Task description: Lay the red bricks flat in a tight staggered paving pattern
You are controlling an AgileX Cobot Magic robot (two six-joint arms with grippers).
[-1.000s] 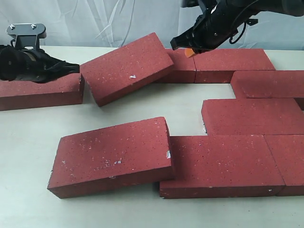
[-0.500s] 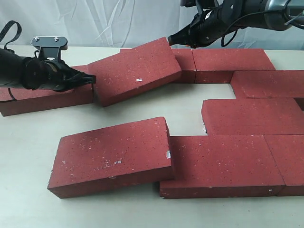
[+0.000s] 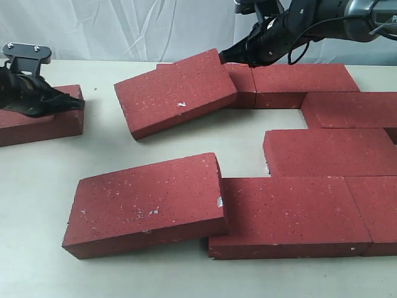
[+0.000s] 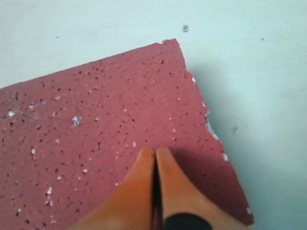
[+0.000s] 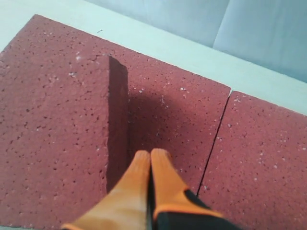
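1. Left end: lone brick (image 3: 37,124) lies flat on the bench (image 3: 37,205), well apart from the rest. Your left gripper (image 3: 75,103) is clenched w/ nothing in it, tips over that brick's top nr its end. Contact: can't tell.
2. Back middle: skewed brick (image 3: 173,93) sits tilted, its far corner propped on the back row (image 3: 298,79). Your right gripper (image 3: 228,57) is clenched and empty, right at that raised corner.
3. Front middle: leaning brick (image 3: 146,202) overlaps the front row (image 3: 285,214), so it's not flat.
4. Right: six or so bricks are laid flat, staggered and mostly tight, w/ a gap in the mid rows. I'd judge you're past halfway, w/ three left to seat.
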